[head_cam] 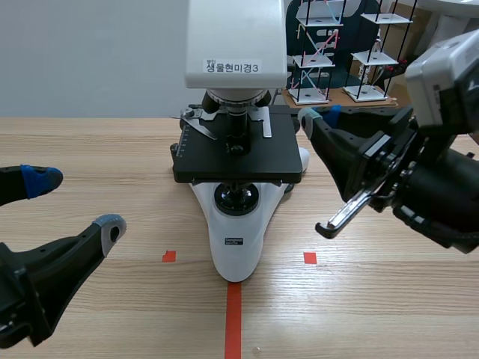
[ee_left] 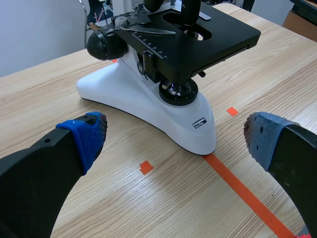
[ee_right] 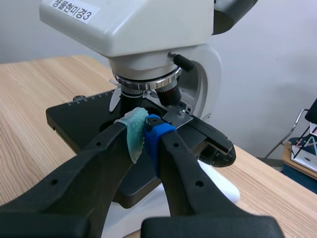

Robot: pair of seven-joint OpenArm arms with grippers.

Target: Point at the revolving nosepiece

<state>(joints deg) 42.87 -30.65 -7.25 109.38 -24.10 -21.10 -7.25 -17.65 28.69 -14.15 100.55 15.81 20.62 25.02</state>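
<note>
The nosepiece is found under the white head of the microscope and above the black stage, with its lenses hung down toward the stage. The right gripper is seen just below and beside it. Its fingers are pressed together with nothing between them, and the tips are aimed up at the nosepiece; whether they touch it cannot be told. In the scene view this gripper is seen raised by the stage's right edge. The left gripper is seen low over the table, its fingers spread wide in front of the microscope's white base, well apart from the nosepiece.
</note>
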